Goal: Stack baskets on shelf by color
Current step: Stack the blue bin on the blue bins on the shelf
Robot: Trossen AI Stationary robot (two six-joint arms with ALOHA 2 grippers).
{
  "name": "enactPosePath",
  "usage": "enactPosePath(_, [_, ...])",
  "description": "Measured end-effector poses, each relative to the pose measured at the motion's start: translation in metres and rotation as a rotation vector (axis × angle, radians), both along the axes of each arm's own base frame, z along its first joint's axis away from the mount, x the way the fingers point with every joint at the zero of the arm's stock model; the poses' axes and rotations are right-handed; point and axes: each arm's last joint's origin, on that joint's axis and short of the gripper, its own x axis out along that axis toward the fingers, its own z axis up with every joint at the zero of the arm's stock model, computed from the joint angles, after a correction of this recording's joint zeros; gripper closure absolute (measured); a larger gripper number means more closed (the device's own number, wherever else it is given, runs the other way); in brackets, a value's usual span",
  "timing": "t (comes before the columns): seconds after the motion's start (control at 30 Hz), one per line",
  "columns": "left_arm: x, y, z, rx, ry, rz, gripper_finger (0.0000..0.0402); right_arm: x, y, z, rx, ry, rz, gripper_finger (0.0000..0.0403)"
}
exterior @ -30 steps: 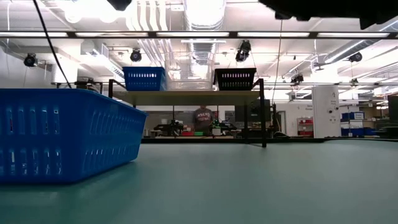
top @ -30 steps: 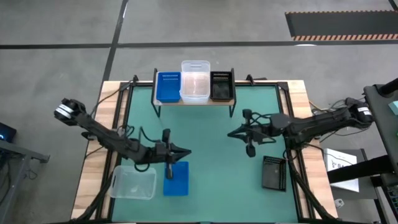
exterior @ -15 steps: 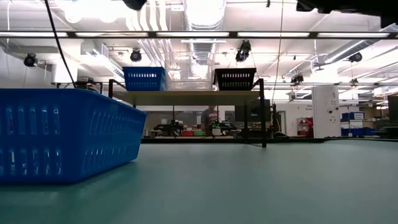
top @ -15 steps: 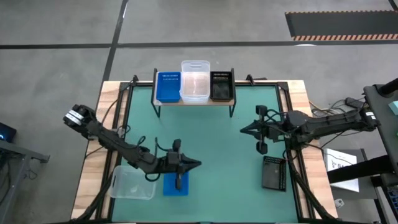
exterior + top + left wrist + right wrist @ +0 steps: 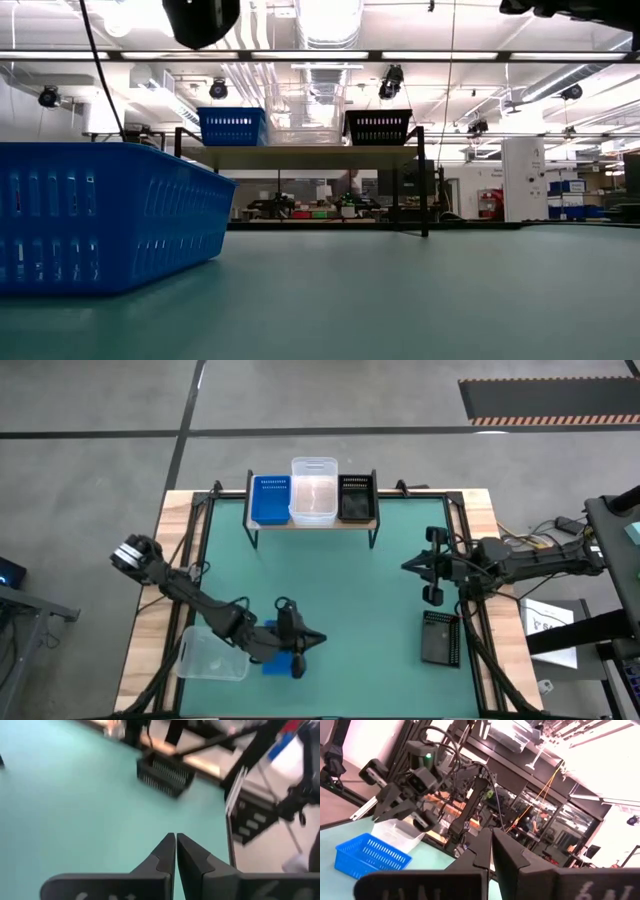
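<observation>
While the overhead cam shows the shelf [image 5: 312,520] at the table's far edge w/ blue, clear & black baskets [image 5: 313,491] on top, it and the wrist cams reveal fingers: left gripper [image 5: 175,838] pressed together over the loose blue basket [image 5: 283,662]; right gripper [image 5: 491,833] likewise closed, empty, near a black basket [image 5: 440,637].

light: bright, even, from ceiling strip lights [image 5: 330,55] | glare: blown-out ceiling in right wrist view | blur: left wrist view smeared, black basket [image 5: 165,776] soft | shadows: faint
</observation>
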Motion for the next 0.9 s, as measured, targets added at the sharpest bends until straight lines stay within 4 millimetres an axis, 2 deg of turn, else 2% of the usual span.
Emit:
enactPosePath(0.33, [0.0,-0.025,0.013,-0.086,0.355,-0.111,0.0402,0.002,0.0,-0.002,0.006,0.025,0.001,0.0394])
enactPosePath(0.67, [0.005,-0.046,-0.001,-0.167,0.823,-0.257,0.0402,0.002,0.0,-0.002,0.012,0.028,-0.002,0.0394])
enactPosePath(0.9, [0.003,-0.053,-0.009,-0.126,0.903,-0.379,0.0402,0.002,0.0,-0.003,0.025,0.036,-0.001,0.0394])
